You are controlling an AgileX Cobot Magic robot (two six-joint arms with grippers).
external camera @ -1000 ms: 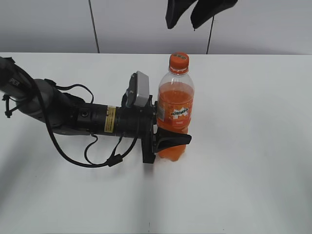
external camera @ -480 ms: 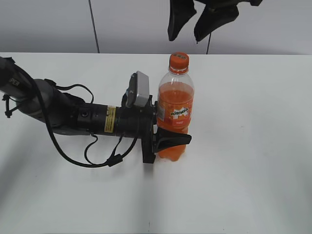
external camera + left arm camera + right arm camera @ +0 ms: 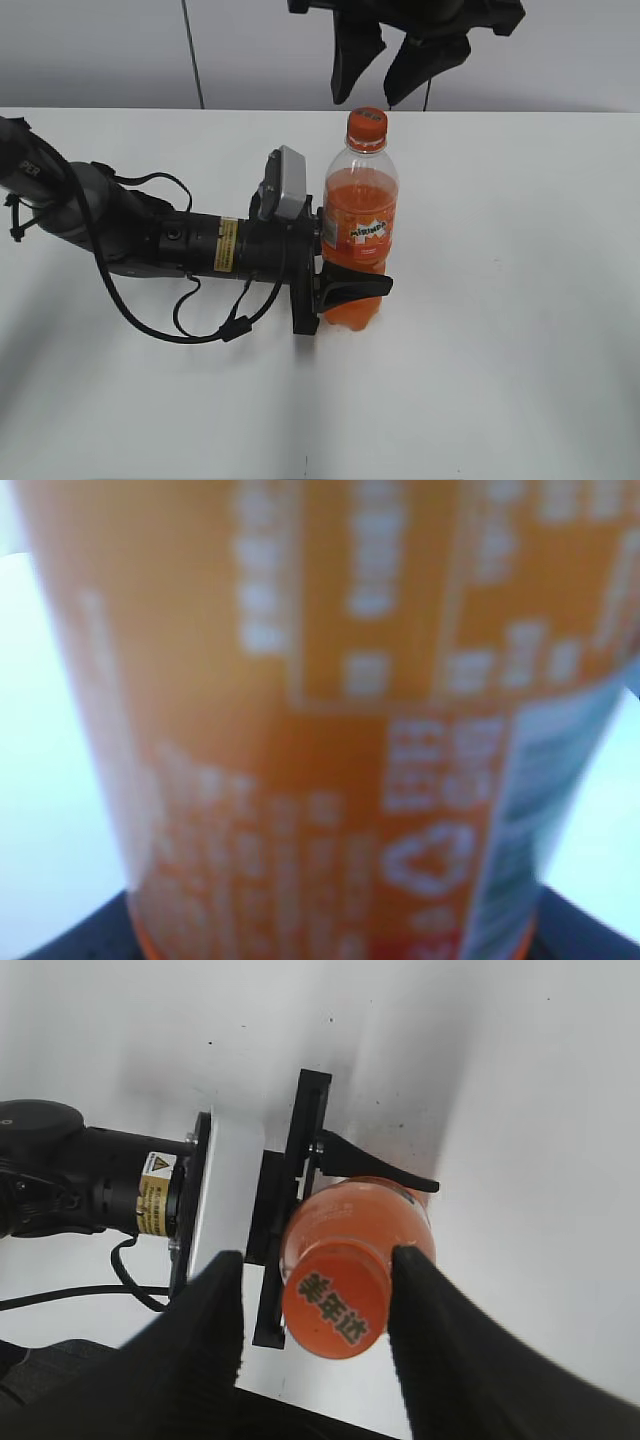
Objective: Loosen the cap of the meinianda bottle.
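Orange-capped meinianda bottle [image 3: 360, 235] stands upright, apparently clamped by left gripper [image 3: 345, 285]; right gripper [image 3: 385, 75] spread.

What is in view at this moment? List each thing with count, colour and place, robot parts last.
meinianda bottle: one, clear with orange drink and orange label, upright near the middle of the table.
cap: one, orange, on the bottle's neck.
table: one, white, under everything.
wall: pale grey panels, behind the table.
left gripper: one, black, lying low from the left, fingers clamped on the bottle's lower body.
right gripper: one, black, above the cap, fingers spread either side, not touching it.
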